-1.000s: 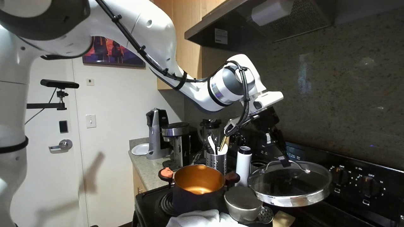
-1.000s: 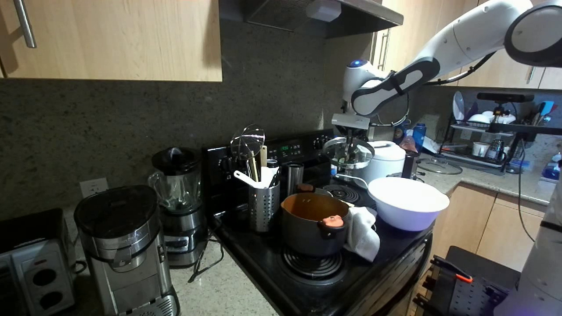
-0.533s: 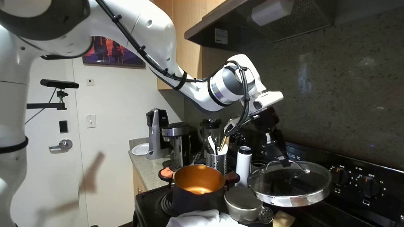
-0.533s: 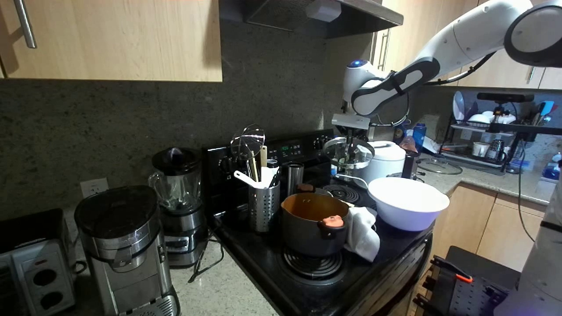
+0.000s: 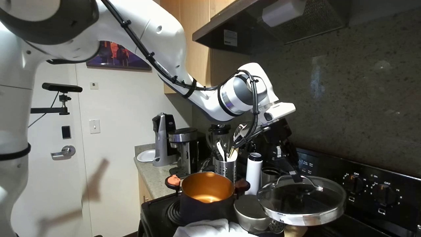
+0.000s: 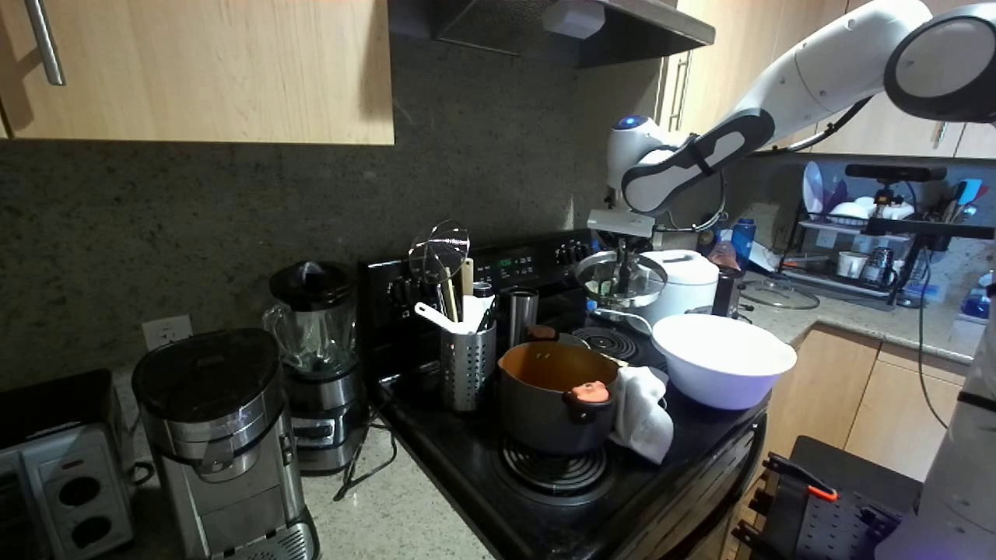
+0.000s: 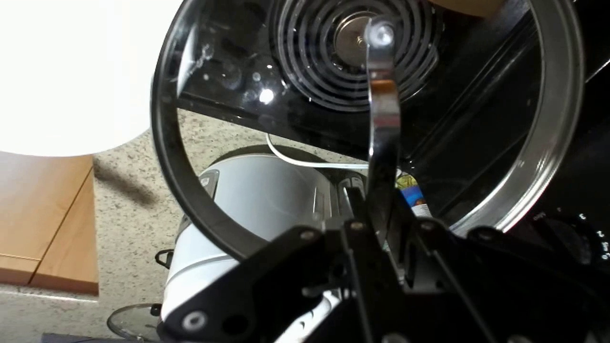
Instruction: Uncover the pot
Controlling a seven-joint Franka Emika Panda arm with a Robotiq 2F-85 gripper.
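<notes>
The dark pot (image 5: 205,214) stands uncovered on the stove, its orange inside showing; it also shows in an exterior view (image 6: 545,412). My gripper (image 5: 297,177) is shut on the arched metal handle of the round glass lid (image 5: 306,218). In the wrist view the fingers (image 7: 381,205) pinch the handle's near part, and the lid's metal rim (image 7: 562,95) circles below. The lid hangs roughly level, away from the pot, over a rear burner (image 6: 611,340), near the control panel. It also shows in an exterior view (image 6: 660,289).
A small lidded pale pot (image 5: 251,219) and a white towel (image 6: 644,420) sit beside the pot. A large white bowl (image 6: 724,362) is at the stove's edge. A white cooker (image 6: 685,284) stands behind the lid. A utensil holder (image 6: 468,369) and white bottle (image 5: 254,172) stand near the pot.
The arm and the held lid have moved down toward the stove since half a second ago. Before that they were still. The pot has not moved.
</notes>
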